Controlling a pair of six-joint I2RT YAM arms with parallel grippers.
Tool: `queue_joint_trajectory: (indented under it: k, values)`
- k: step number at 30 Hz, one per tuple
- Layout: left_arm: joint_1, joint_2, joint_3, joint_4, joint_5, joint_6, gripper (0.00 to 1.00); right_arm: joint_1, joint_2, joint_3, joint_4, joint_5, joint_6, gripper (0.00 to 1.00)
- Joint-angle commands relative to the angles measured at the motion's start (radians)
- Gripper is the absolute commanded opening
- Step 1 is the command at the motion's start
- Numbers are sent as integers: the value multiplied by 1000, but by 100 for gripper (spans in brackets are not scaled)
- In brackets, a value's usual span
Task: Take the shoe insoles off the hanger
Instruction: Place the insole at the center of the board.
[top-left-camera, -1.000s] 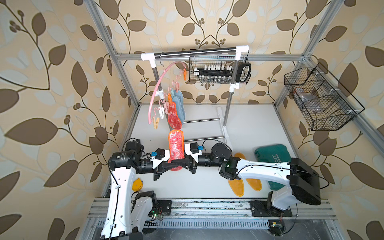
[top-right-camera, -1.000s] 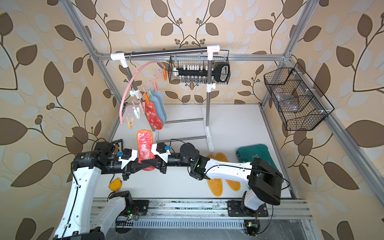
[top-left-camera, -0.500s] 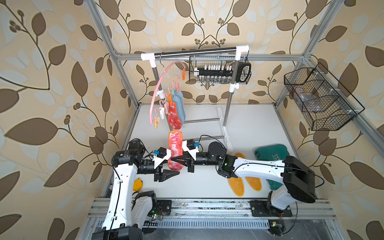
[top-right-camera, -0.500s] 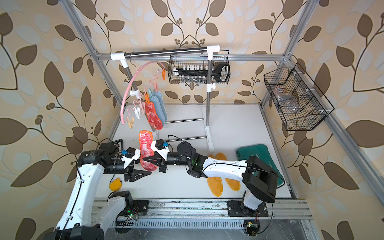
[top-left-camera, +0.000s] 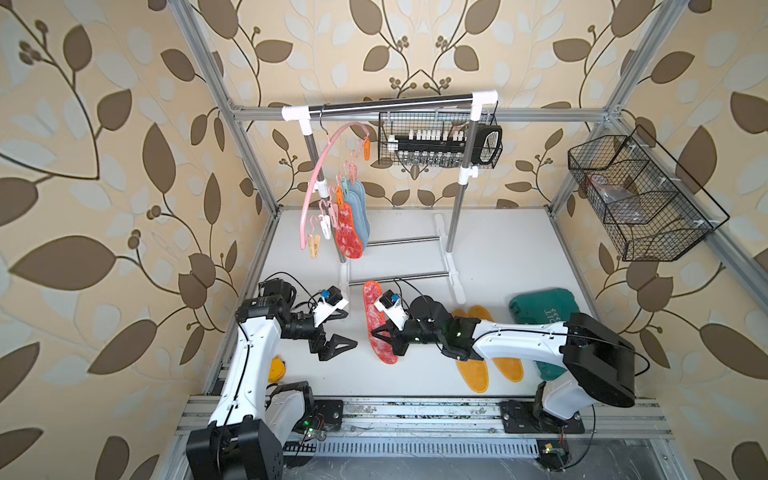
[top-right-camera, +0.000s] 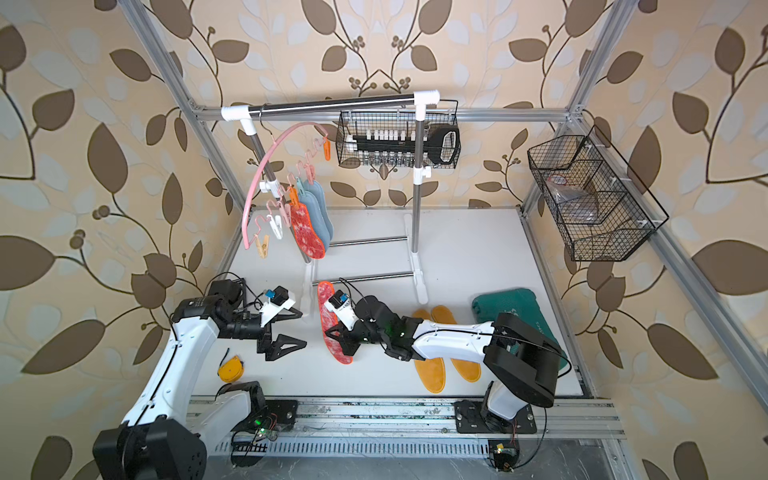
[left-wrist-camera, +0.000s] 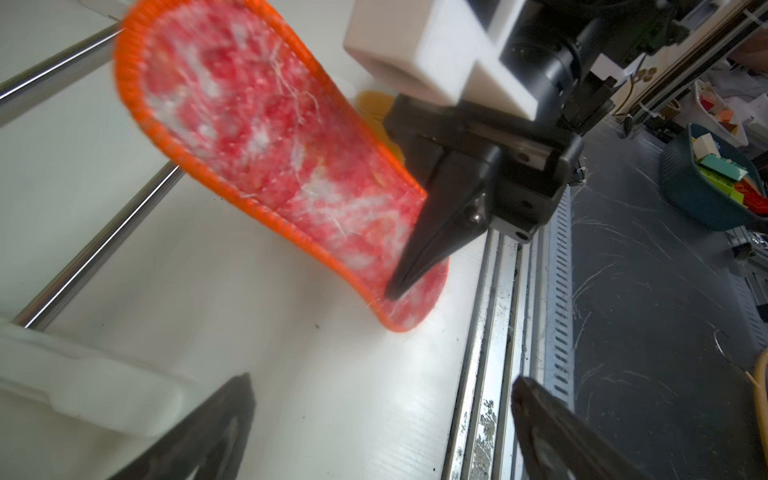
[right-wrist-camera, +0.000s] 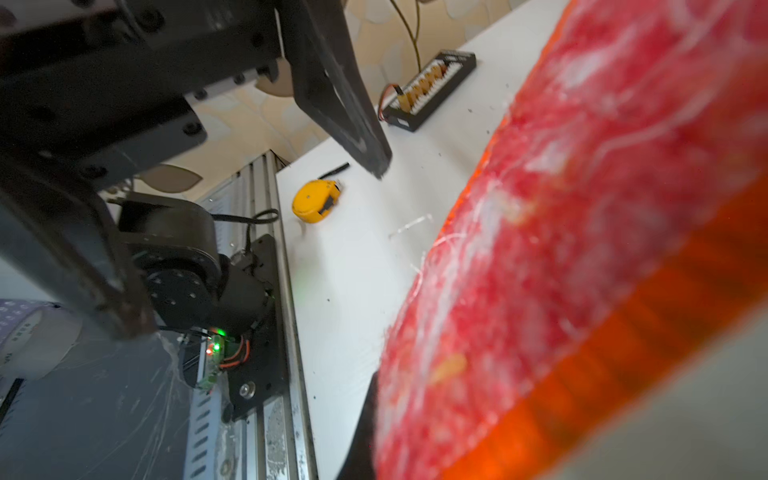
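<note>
Since a second ago my left pincer (top-left-camera: 351, 330) has let go of the red-and-white insole (top-left-camera: 376, 320) and sunk lower. It now stands wide open and empty, well apart from the pad, low and left of centre in both top views. My right pincer (top-left-camera: 380, 334) has taken over: it is clamped on the long edge of that insole, nearer its lower end, and holds it alone just below the middle of the frame. The left wrist view shows one dark finger (left-wrist-camera: 436, 232) lying against the fuzzy face. The pad's lower tip is at or just above the white table (top-left-camera: 498, 257); I cannot tell which.

To me the hand-over looks done. Two orange-yellow insoles (top-left-camera: 473, 365) lie side by side on the table, lower right of centre, partly under my right arm. On the pink hanger (top-left-camera: 320, 166), upper left of centre, three pads are clipped: the second red-and-white pad (top-left-camera: 347, 232) in front and the grey-blue pair (top-left-camera: 360, 203) behind it. By my reckoning half the job is left. My right should lay its pad down near the orange pair, while my free left goes back up to the clips.
</note>
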Motion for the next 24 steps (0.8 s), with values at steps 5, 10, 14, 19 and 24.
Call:
queue_joint_trajectory:
  k: [5, 10, 14, 19, 24]
  values:
    - [0, 78, -19, 253, -169, -179, 99, -13, -25, -45, -275, 97, 57, 0]
    - [11, 121, -38, 372, -192, -240, 99, -58, -39, -107, -372, 176, 126, 0]
    - [28, 140, -68, 467, -200, -270, 99, -70, -34, -126, -428, 222, 148, 0]
    - [52, 144, -119, 592, -254, -314, 99, -84, -8, -145, -470, 249, 166, 0]
    - [58, 147, -116, 594, -267, -347, 99, -137, 15, -152, -528, 232, 237, 7]
